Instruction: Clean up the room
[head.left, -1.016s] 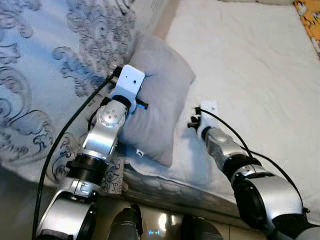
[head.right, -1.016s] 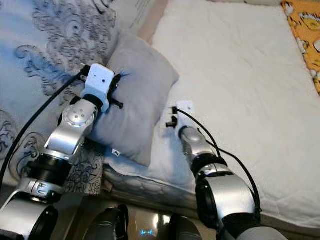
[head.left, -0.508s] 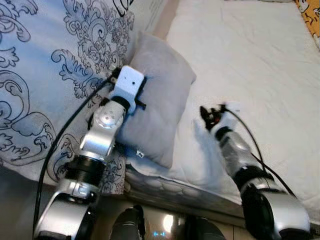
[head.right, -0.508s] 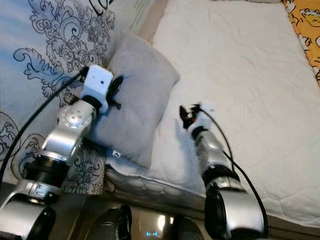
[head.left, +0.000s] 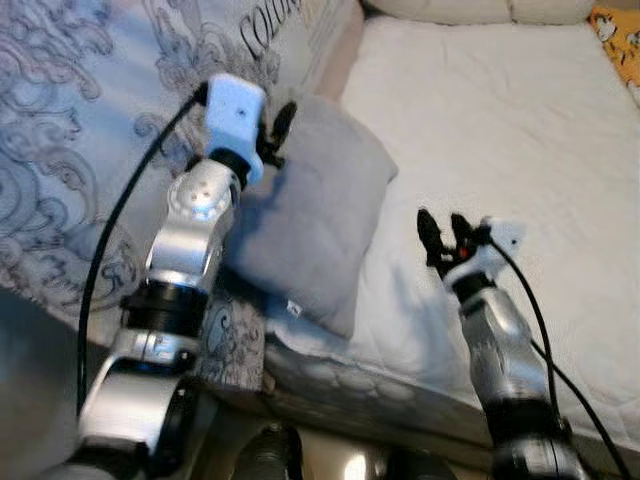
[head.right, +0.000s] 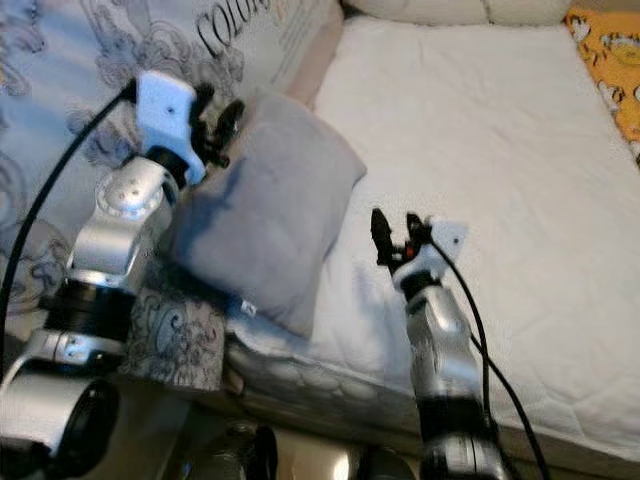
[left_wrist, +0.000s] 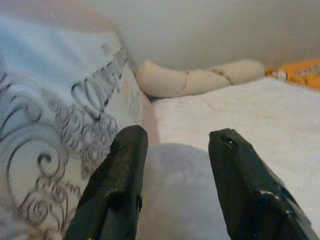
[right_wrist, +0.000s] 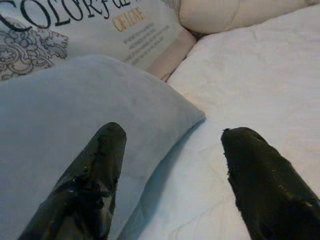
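— Two arms are up over the bed (head.left: 520, 120), so where do we stand with the grey pillow (head.left: 310, 220)?

— We see it lying at the near left corner of the white quilted mattress, its far left edge against the patterned duvet (head.left: 90, 130) with the scroll print and lettering. One corner hangs toward the bed's front edge, and a small tag shows on that lower edge.

— And our left gripper (head.left: 272, 130)?

— We have it raised at the pillow's upper left corner, just beside the duvet. In the left wrist view its jaws (left_wrist: 170, 185) are spread, with the pillow's rounded edge showing between the two black fingers (left_wrist: 122, 185); nothing is held. From these angles we cannot tell whether the fingertips touch the fabric.

— The right gripper (head.left: 446, 232)?

— We see it lifted over the bare mattress, to the right of the pillow and apart from it. Its jaws are parted too and carry nothing. The right wrist view looks across the pillow toward the printed duvet, with the pillow's corner lying between the fingers (right_wrist: 85, 185).

— Anything else in our sight?

— We make out a cream bolster (left_wrist: 195, 80) along the head of the bed and an orange patterned cloth (head.right: 605, 60) at the far right corner
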